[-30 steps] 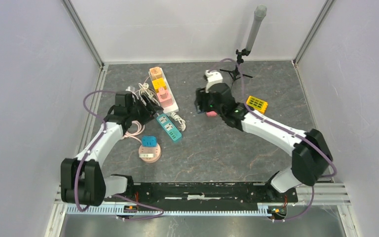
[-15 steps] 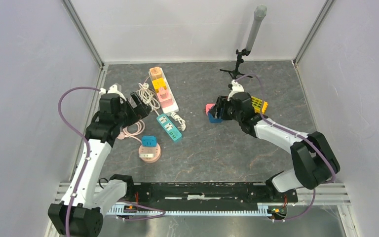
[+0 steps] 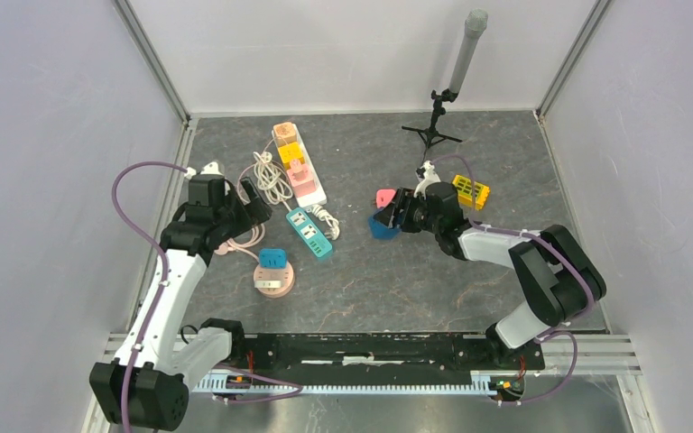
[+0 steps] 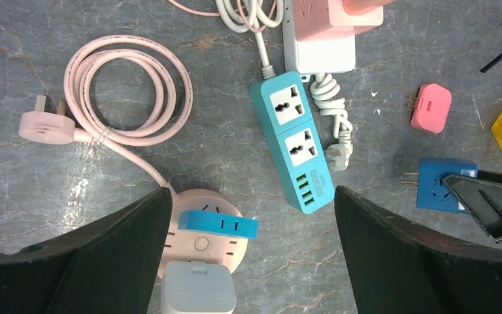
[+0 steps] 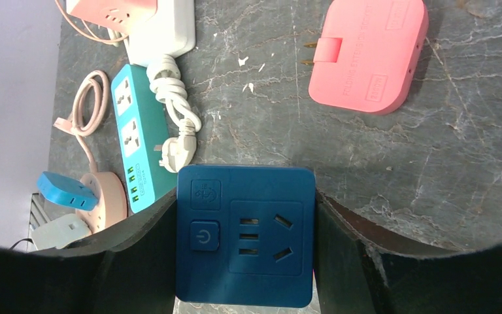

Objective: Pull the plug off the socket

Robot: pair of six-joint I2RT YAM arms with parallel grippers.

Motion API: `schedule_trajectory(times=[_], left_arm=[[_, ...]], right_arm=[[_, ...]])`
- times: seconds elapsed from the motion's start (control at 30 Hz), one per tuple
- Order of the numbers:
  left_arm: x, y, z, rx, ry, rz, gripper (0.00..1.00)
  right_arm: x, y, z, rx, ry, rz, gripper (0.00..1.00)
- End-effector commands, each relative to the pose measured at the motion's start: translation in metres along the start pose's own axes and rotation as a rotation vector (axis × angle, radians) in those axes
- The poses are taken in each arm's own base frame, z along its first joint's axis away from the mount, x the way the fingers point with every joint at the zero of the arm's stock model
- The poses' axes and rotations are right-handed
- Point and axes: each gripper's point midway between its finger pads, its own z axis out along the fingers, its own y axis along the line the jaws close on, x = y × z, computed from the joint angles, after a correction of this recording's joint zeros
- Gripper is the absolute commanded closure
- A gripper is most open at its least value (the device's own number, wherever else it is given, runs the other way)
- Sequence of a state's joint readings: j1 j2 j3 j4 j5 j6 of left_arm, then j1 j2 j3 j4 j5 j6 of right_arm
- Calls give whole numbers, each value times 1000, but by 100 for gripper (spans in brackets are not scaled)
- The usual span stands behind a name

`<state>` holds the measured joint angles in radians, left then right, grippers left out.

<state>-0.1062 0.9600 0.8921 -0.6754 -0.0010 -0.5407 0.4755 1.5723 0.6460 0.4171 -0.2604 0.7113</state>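
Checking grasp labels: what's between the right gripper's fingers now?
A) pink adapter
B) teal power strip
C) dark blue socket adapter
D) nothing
C: the right wrist view shows the dark blue socket adapter clamped between the right gripper's fingers; the pink adapter lies apart, untouched.

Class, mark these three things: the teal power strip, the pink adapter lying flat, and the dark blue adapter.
teal power strip [image 4: 292, 140], left wrist view, middle of its top face.
pink adapter [image 5: 366, 52], right wrist view, centre of its flat face.
dark blue adapter [image 5: 245, 235], right wrist view, on its socket face.
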Motion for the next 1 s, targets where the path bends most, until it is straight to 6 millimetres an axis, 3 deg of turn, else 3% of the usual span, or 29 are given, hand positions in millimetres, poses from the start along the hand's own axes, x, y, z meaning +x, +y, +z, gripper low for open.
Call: schedule_trajectory(times=[0.0,0.2,0.3,0.37,0.57,0.63,0.8,0.97], left_arm=[[1,5,-2,-13,-6,28,0],[3,6,-3,-8,-4,28,0],[5,7,-2,-16,3,27,0],[6,7,-1,-14,9,27,0],[8,3,-2,9,27,43,0],[11,0,-3,29,47,57,0],[13,1,-4,24,62,66,0],[12,2,-8,16,52,63,0]], right_arm=[[-17,14,3,-73,-69,-5,83],[-8,5,11,-68,-65,18,77],[-4,-1,13,-54,-66,20,69],[-1,-7,13,-28,-65,12,62],[-11,-23,0,80,-114,-57,19],[-18,-28,-6,123,-128,-98,12],[-35,-24,-17,161,-162,-168,7],[-43,10,-25,92,-184,-266,7]])
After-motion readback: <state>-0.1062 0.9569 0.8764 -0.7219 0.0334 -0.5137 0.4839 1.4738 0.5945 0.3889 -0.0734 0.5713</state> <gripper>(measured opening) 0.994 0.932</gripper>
